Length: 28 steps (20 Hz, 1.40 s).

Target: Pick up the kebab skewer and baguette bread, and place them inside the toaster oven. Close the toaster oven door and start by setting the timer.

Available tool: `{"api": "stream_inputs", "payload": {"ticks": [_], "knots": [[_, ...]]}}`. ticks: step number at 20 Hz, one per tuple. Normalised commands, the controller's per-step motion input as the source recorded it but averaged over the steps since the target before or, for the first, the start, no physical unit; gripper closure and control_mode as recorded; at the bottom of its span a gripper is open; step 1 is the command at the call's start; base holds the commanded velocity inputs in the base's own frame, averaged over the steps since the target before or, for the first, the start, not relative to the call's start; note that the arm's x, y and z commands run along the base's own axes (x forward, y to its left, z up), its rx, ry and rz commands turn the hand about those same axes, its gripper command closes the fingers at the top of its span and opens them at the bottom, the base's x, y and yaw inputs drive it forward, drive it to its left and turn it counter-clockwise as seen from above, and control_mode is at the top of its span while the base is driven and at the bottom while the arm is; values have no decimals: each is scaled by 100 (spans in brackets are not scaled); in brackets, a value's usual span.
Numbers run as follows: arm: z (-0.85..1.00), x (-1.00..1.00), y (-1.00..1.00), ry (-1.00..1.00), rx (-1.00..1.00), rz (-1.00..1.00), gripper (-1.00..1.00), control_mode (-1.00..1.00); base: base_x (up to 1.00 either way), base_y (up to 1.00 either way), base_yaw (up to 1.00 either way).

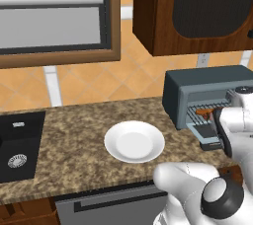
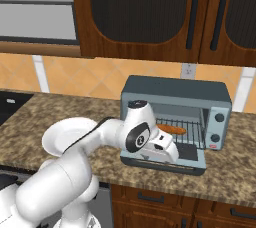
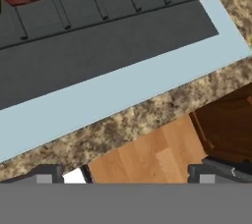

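The gripper (image 3: 123, 176) hangs spread over the lowered toaster oven door (image 3: 123, 90) — one baguette bread (image 2: 172, 129) on the rack beyond.

This is a home kitchen. A speckled granite bench (image 1: 74, 145) runs along a wall of orange tiles (image 1: 89, 78), with a black sink (image 1: 17, 145) set into it. Dark wooden wall cabinets (image 2: 150, 12) hang above, and a window with blinds (image 1: 49, 12) sits over the sink. On the bench stand a blue-grey toaster oven (image 2: 175, 94) and a white plate (image 1: 134, 141). Wood drawers (image 2: 165, 202) sit below.
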Motion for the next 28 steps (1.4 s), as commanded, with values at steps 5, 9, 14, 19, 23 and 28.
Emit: {"api": "stream_inputs", "payload": {"ticks": [5, 9, 14, 19, 23, 28], "knots": [[-5, 22, -15, 0, -8, -9, -100, -100, 0, 0, 0], [0, 23, -26, 0, -1, -10, -100, -100, 0, 0, 0], [-5, 43, -19, 2, 0, -12, -100, -100, 0, 0, 0], [-12, 38, 6, 0, 0, -11, -100, -100, 0, 0, 0], [-14, 36, 9, 0, 0, -16, -100, -100, 0, 0, 0], [-3, 47, 0, 0, 0, -15, -100, -100, 0, 0, 0]]}}
